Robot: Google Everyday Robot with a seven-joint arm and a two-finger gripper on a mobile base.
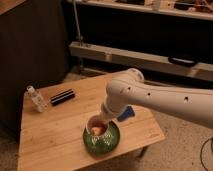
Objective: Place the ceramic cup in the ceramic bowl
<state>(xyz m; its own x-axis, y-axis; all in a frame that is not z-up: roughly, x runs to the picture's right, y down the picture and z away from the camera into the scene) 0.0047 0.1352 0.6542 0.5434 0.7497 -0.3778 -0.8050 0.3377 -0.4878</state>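
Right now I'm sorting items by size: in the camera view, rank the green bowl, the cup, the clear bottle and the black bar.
1. Ceramic bowl
2. Ceramic cup, held over the bowl by the shut gripper
3. Black bar and clear bottle: look alike, unranked.

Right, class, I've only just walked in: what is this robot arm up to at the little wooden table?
The robot's gripper, shut on the ceramic cup, holds it over the green ceramic bowl at the front of the wooden table. The cup is not yet released. A clear bottle and a black object lie at the back left; something blue sits behind the arm.
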